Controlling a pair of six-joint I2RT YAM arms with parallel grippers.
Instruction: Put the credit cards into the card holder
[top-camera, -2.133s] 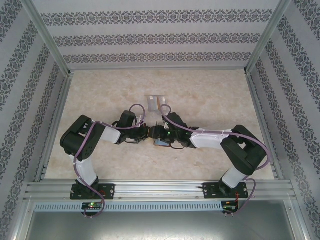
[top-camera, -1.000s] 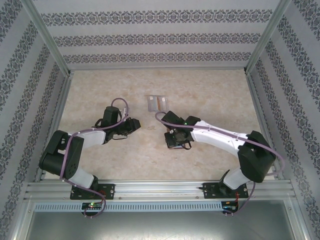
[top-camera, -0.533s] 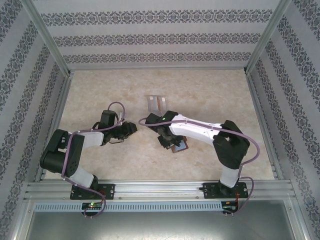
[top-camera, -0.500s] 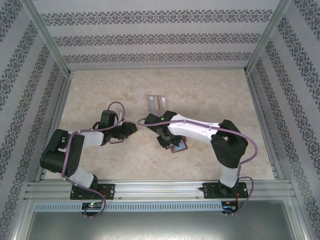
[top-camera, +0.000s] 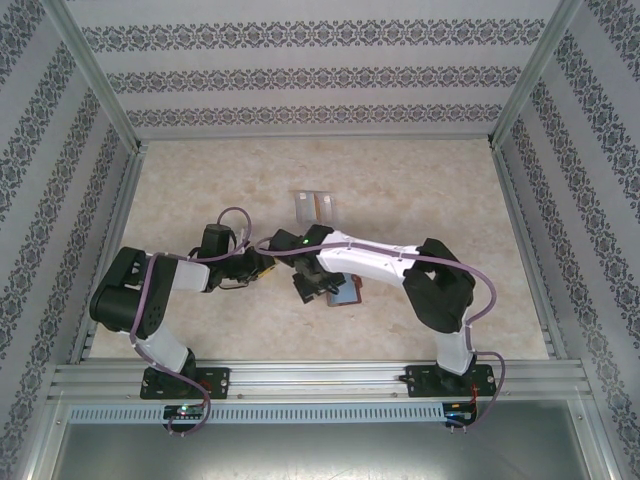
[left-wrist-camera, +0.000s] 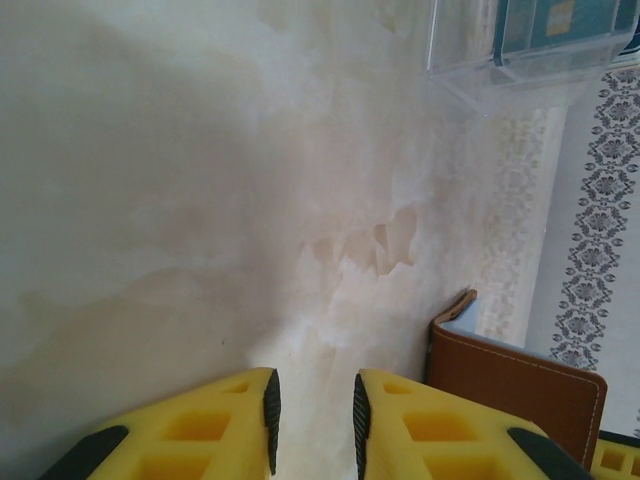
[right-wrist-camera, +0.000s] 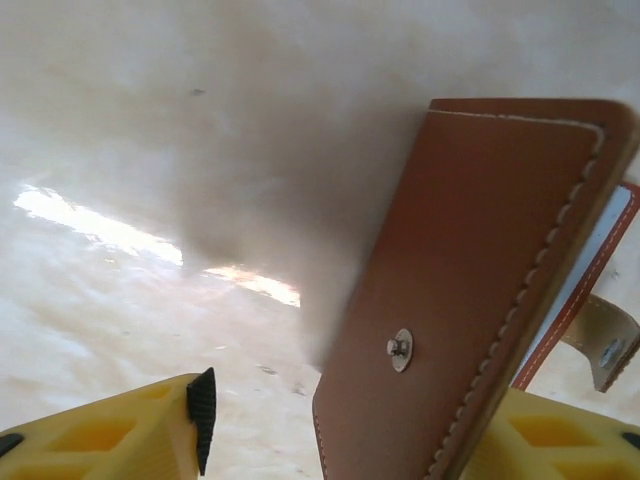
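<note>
The card holder (top-camera: 345, 293), reddish-brown leather with a snap stud, rests on the table just right of my right gripper (top-camera: 308, 288). In the right wrist view the holder (right-wrist-camera: 480, 250) stands tilted between the wide-open jaws of my right gripper (right-wrist-camera: 350, 400). It leans against the right finger (right-wrist-camera: 560, 445) and is well clear of the left pad (right-wrist-camera: 203, 415). My left gripper (top-camera: 262, 266) hovers left of it, narrowly open with bare table between the fingers (left-wrist-camera: 240, 420). The holder's corner (left-wrist-camera: 515, 385) shows beside it. The credit cards (top-camera: 313, 206), pale with an orange one, stand farther back.
A clear plastic stand (left-wrist-camera: 520, 55) keeps the cards upright at mid-table. Patterned walls and aluminium rails (top-camera: 110, 240) bound the marbled tabletop (top-camera: 430, 190). The two arms nearly meet at the centre, wrists close together.
My right arm swung right, then back left, shifting the card holder with it. Its jaws are spreading wide. The left gripper has moved away from it.
</note>
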